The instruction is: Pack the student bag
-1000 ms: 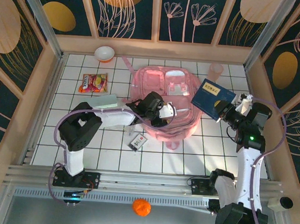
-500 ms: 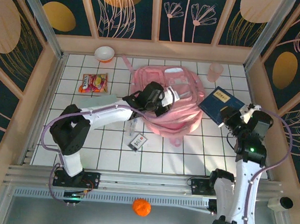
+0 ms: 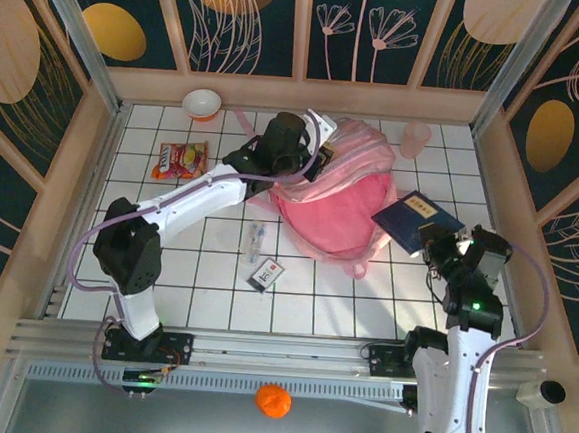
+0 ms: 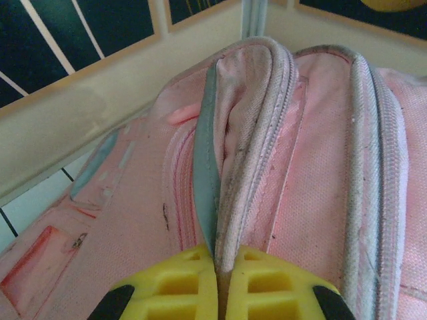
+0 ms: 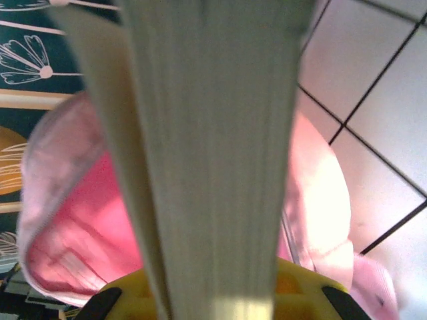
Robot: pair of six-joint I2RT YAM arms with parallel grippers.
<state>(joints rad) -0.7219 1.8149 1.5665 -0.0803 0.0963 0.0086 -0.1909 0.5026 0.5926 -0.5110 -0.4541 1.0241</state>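
- Reaching far across the tiled table [image 3: 164, 277], the left arm bends at the elbow and stretches diagonally toward the back right, with the left gripper [image 3: 314, 130] at the bag's far rim
- Its jaws are pinched tight on the zippered edge of the student bag [image 3: 336, 200], with fabric caught between the yellow fingertips [image 4: 180, 287]
- The bag sits mid-table toward the back, its held edge raised
- The right arm rises upright at the right side; the right gripper [image 3: 434, 238] clamps the dark blue book [image 3: 417, 217], just beside the bag
- Count: two arms, one bag, one book, one bowl [image 3: 201, 102], one cup [image 3: 414, 138], one snack packet [image 3: 181, 159], one orange ball [image 3: 272, 400]
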